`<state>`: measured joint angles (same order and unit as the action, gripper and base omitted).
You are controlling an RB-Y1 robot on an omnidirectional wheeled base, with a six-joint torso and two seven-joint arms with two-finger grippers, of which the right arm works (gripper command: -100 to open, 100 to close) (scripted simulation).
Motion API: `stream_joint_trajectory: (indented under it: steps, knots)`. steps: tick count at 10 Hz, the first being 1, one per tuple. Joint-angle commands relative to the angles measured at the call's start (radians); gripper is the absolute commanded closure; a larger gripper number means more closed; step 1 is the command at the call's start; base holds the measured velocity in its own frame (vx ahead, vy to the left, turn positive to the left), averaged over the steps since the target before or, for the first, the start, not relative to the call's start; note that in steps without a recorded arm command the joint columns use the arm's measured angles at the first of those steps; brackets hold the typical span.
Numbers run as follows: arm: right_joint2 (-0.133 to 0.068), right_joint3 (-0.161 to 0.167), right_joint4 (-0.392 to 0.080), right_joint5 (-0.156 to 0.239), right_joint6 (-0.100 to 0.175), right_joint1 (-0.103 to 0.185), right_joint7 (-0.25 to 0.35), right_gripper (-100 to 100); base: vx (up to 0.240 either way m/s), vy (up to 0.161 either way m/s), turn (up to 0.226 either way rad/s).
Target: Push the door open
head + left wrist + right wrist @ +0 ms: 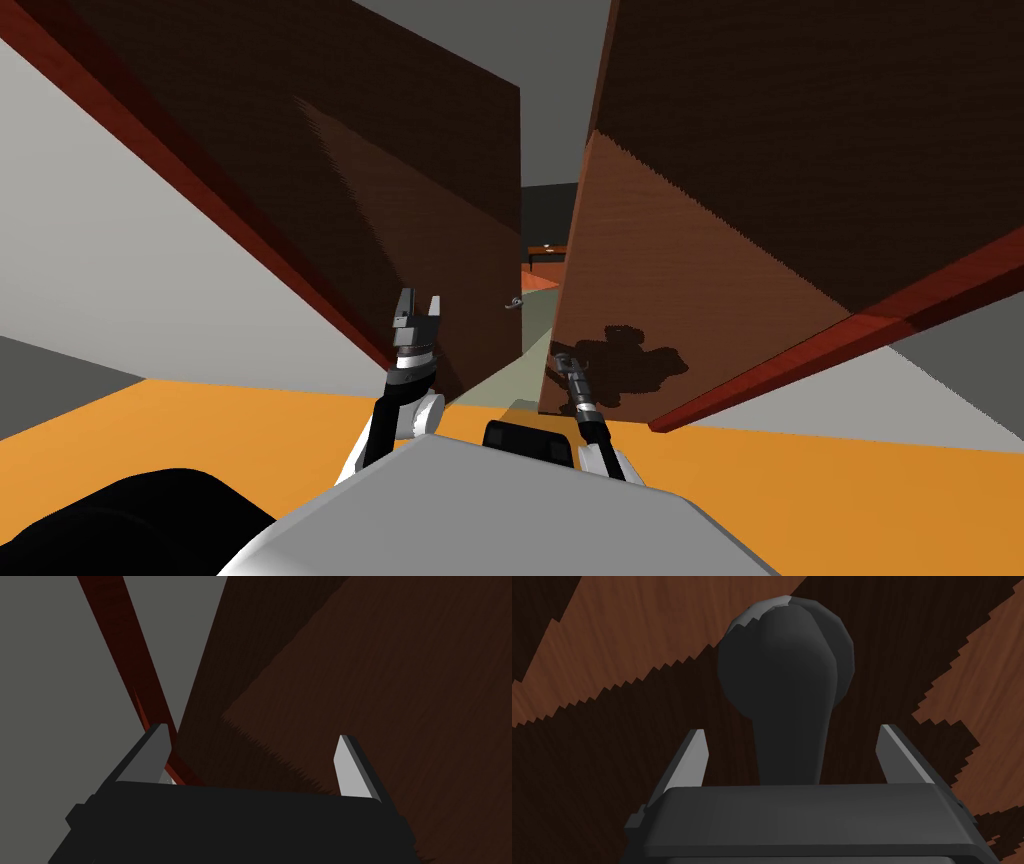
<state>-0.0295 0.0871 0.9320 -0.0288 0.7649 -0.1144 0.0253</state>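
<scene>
At the door [700,250] beside the narrow gap [537,320], the right pincer [793,728], open, straddles the handle [787,666]; the left pincer [252,731] gapes empty.

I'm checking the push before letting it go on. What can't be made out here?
Head view: whether the right gripper touches the brown wooden door; small, lost in shadow.
Right wrist view: lower end of the dark rounded handle, hidden behind the gripper's body.
Head view: the room beyond, a narrow slit past the door's edge.
</scene>
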Motion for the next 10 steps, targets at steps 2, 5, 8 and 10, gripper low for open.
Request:
stream_joint_trajectory:
  steps: [2,5,8,10]
  knots:
    - [-0.001,0.0,0.0,0.0,0.0,0.0,0.0,100,-0.016,-0.006,-0.001]
    - [-0.001,0.0,0.0,0.0,0.0,0.0,0.0,100,-0.004,-0.003,0.006]
    - [-0.007,-0.03,-0.033,0.046,0.016,0.032,-0.036,100,0.046,-0.018,0.082]
    - [-0.01,-0.052,-0.06,0.081,0.03,0.055,-0.064,100,0.096,-0.053,0.089]
